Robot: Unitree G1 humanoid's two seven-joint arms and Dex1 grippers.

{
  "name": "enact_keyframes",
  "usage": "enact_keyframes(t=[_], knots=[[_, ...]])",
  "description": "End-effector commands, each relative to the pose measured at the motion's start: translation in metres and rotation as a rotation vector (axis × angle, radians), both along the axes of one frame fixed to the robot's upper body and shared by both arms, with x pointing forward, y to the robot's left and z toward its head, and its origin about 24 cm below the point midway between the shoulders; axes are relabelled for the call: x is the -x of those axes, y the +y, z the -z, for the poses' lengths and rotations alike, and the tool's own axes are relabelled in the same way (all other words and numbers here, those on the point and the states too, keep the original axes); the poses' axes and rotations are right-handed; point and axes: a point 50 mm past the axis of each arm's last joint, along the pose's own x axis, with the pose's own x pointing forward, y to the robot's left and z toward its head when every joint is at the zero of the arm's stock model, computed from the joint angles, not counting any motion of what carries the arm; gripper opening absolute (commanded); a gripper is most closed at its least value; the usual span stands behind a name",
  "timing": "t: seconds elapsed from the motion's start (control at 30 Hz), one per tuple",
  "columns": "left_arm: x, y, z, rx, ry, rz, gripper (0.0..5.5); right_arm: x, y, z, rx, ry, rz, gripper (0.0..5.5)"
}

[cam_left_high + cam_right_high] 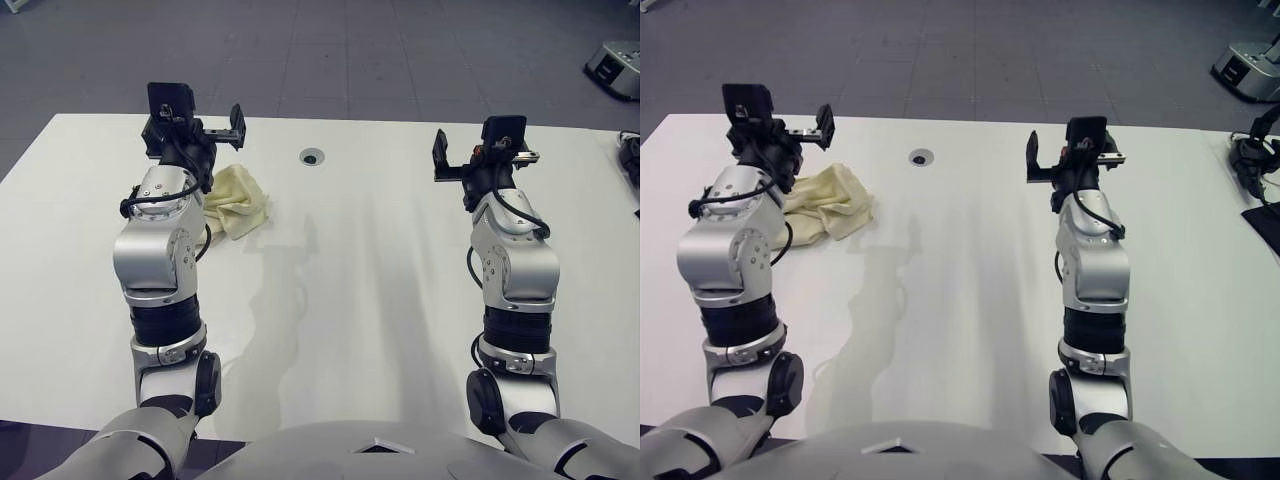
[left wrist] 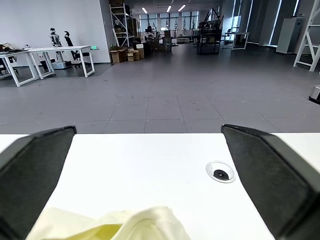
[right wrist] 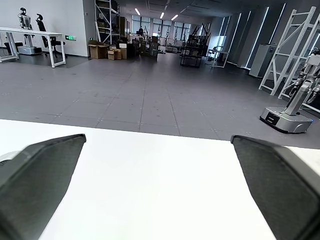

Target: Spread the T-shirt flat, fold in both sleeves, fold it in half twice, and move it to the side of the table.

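Observation:
A pale yellow T-shirt (image 1: 238, 200) lies crumpled in a small heap on the white table (image 1: 380, 300), at the far left, just beside my left forearm. My left gripper (image 1: 195, 128) is raised above the far edge of the heap, open and holding nothing. In the left wrist view its two dark fingers (image 2: 35, 175) stand wide apart with the T-shirt (image 2: 115, 225) low between them. Over bare table at the far right my right gripper (image 1: 483, 158) hangs open and holds nothing; its fingers (image 3: 35, 180) are spread wide in the right wrist view.
A round cable hole (image 1: 313, 156) sits in the table near the far edge, between the arms. Dark gear with cables (image 1: 630, 150) lies at the table's right edge. A wheeled machine (image 1: 615, 65) stands on the grey floor beyond.

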Motion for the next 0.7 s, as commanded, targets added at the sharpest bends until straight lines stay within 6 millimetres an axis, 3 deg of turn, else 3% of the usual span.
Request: enact_keyframes(t=[0.03,0.7], knots=[[0.0004,-0.0009,-0.0014,-0.013,-0.01,-0.001,5.39,0.001,0.0013,0.0013,-0.006,0.004,-0.012,5.4],[-0.0003,0.0003,0.0007,-0.03,0.0,-0.003,5.39,-0.0007,0.0047,0.0023,0.022,0.013,-0.021,5.4]])
